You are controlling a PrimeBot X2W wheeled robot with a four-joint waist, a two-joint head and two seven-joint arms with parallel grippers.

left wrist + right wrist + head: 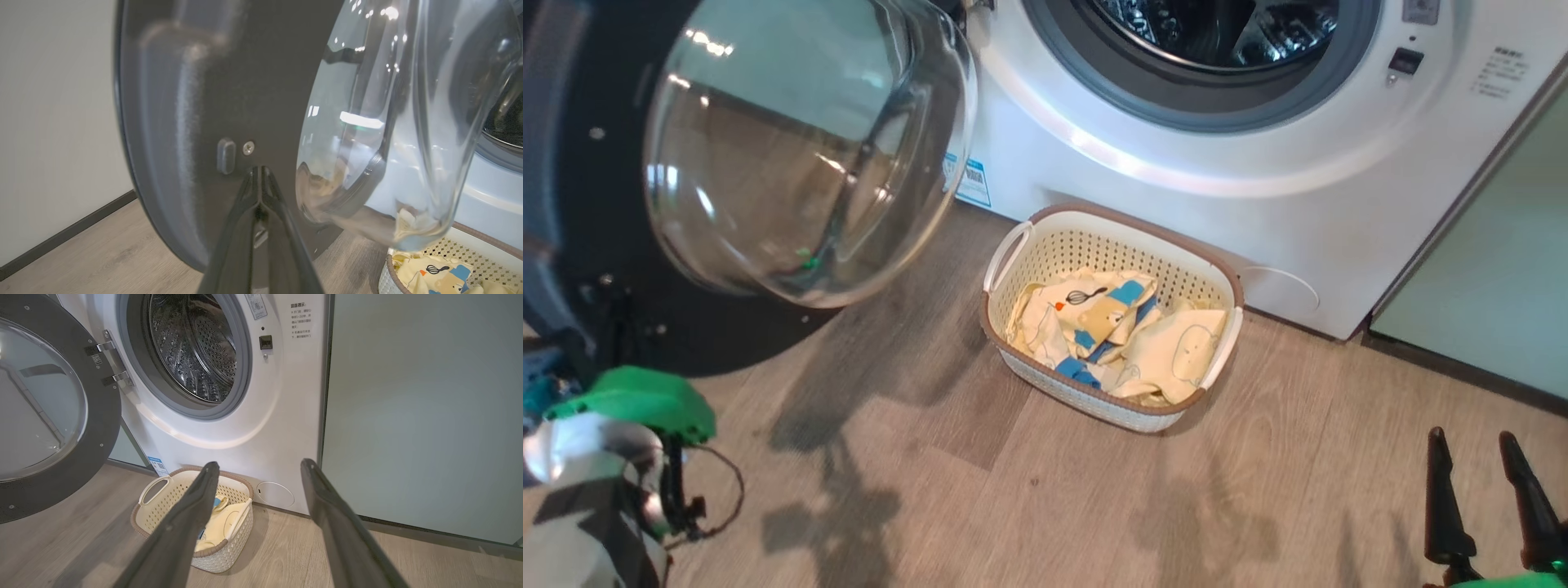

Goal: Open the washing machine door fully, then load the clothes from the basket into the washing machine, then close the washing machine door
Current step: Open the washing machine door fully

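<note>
The washing machine door (572, 245) stands swung open at the left, its clear glass bowl (800, 147) bulging toward the room. My left gripper (260, 168) is shut with nothing in it, its tips right at the black inner rim of the door (184, 102), beside a screw. The white washing machine (1176, 163) shows its steel drum (192, 347). The cream basket (1094, 214) sits on the floor before it, with the pale yellow and blue clothes (1111, 327) inside. My right gripper (1472, 437) is open and empty, low at the right, short of the basket (141, 522).
A pale green cabinet (421, 416) stands right of the machine. A white wall with a dark skirting (61, 122) lies beyond the door. Bare wooden floor (1013, 506) stretches between me and the basket. My left arm's green cover (637, 400) sits below the door.
</note>
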